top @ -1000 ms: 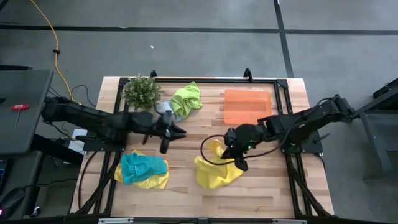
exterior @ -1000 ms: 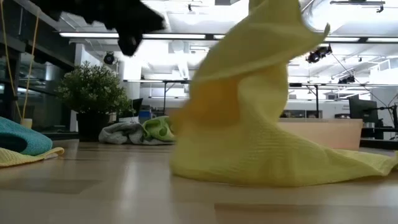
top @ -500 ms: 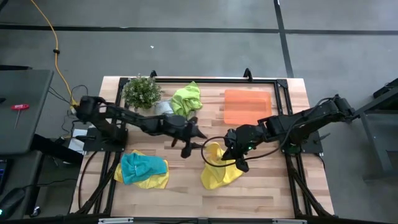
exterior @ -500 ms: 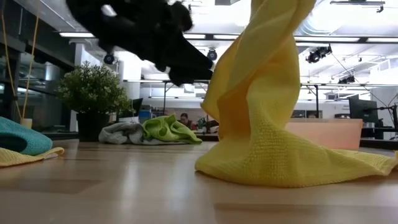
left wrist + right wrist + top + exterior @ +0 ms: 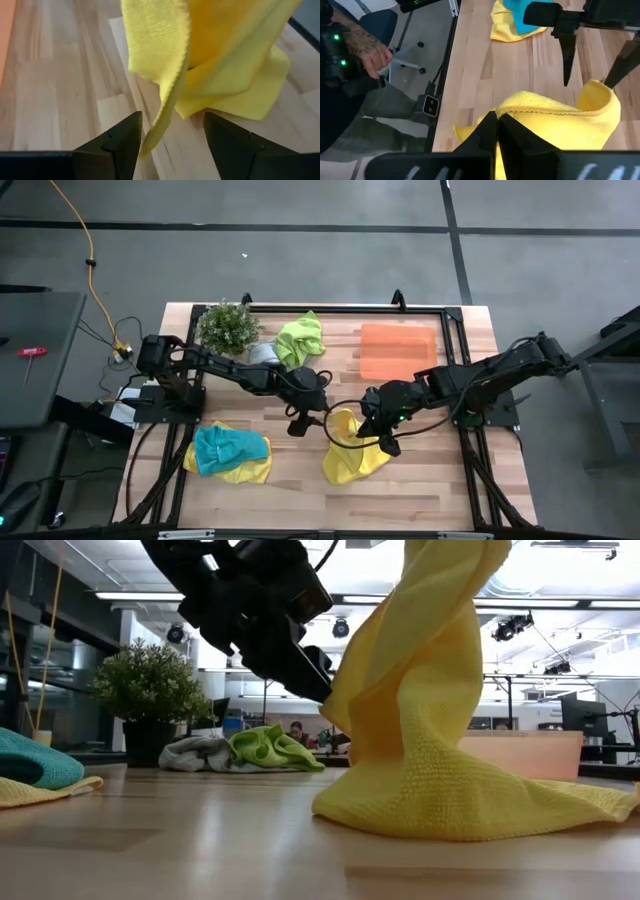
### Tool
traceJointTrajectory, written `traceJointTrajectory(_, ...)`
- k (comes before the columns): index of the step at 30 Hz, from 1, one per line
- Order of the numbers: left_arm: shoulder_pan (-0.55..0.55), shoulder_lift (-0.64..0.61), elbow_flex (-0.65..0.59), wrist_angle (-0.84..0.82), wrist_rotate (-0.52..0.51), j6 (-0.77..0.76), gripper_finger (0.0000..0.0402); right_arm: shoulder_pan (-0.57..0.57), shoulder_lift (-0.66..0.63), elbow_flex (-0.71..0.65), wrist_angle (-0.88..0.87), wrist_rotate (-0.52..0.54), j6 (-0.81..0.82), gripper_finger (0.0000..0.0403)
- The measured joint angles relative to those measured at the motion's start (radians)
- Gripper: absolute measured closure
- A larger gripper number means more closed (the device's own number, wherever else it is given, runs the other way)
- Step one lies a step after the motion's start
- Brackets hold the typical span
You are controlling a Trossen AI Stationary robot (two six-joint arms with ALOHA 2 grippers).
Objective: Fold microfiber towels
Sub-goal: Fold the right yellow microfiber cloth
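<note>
A yellow towel (image 5: 350, 452) hangs from my shut right gripper (image 5: 378, 430) near the table's middle. My left gripper (image 5: 172, 145) is open just left of it, one finger on each side of the towel's hanging edge (image 5: 167, 105). I cannot tell whether a finger touches that edge. A teal towel (image 5: 228, 446) lies on a second yellow towel (image 5: 250, 473) at the near left. A lime green towel (image 5: 300, 338) and a grey towel (image 5: 264, 354) lie crumpled at the far side. My right gripper pinches the yellow towel's raised top fold (image 5: 520, 107) between its two shut fingers, slanting down from the table's right. The fingers hide the exact place of contact. The towel hangs slack below them, with its lower part (image 5: 480, 810) spread on the table.
A potted plant (image 5: 228, 327) stands at the far left and an orange tray (image 5: 397, 350) lies at the far right. Bare wood shows along the near edge (image 5: 400, 500). A person's hand (image 5: 370, 52) shows beyond the table's edge in the right wrist view.
My left gripper has swung toward the table's right and down, rolling as it went, and now stands at the hanging yellow towel. The towel's hanging part has drawn in narrower, while its lower part has stayed on the table.
</note>
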Motion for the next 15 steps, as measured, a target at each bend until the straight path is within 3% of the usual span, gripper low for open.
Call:
traceJointTrajectory(7,0.006,0.000,0.000,-0.004,-0.054,0.039,0.0221,0.000,0.000,0.000,0.000,0.000,-0.014,0.0403)
traceJointTrajectory(11,0.006,0.000,0.000,-0.038,-0.050,0.040,0.0281,0.000,0.000,0.000,0.000,0.000,-0.017,0.0403)
traceJointTrajectory(15,0.006,0.000,0.000,-0.066,-0.049,0.006,0.0371,0.000,0.000,0.000,0.003,0.010,-0.017,0.0403)
